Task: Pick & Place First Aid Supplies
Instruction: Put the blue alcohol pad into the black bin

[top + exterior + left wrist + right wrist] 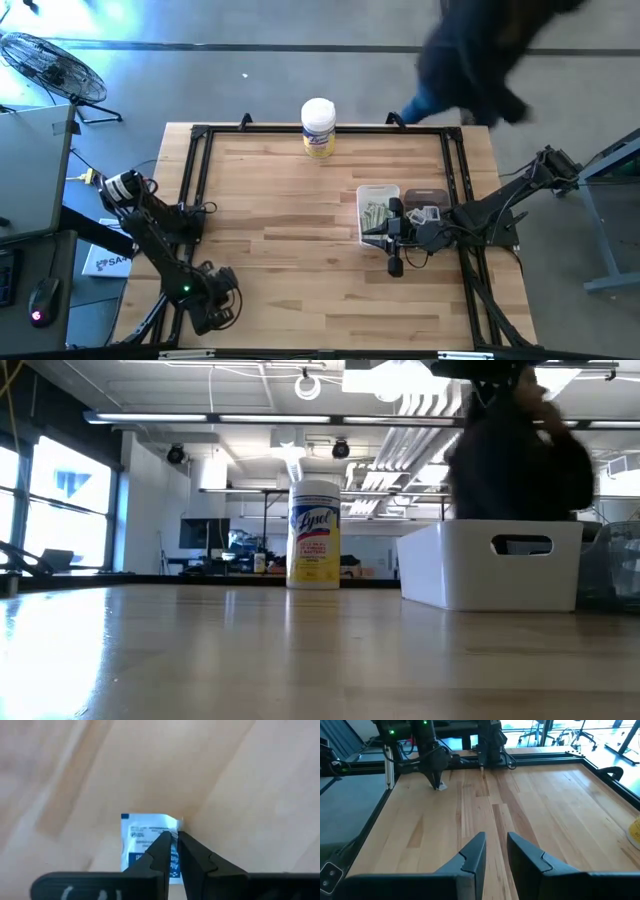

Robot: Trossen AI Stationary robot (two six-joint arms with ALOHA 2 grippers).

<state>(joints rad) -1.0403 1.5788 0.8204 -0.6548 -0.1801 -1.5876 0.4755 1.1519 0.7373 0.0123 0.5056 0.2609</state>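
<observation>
A small white packet with a blue mark (145, 840) hangs just above the wooden table near its near left corner, and my left gripper (173, 836) points down and is shut on it. It also shows as a white speck (442, 786) under that gripper. My right gripper (496, 837) hovers open and empty at the table's right side (392, 245), beside a white bin (372, 192) holding pale green-white packets and a dark bin (432, 196) holding small white squares. My left gripper pinches the packet between its two fingers at one side edge (174, 851), near a corner. The fingers (161, 851) come from above, pointing steeply down. The rest of the packet hangs free just above the table.
A tall white canister with a yellow label (318, 127) stands at the table's far edge. The white bin (490, 565) shows at table height. A black frame (195, 180) runs round the table. A person in dark clothes (480, 50) moves beyond the far right corner.
</observation>
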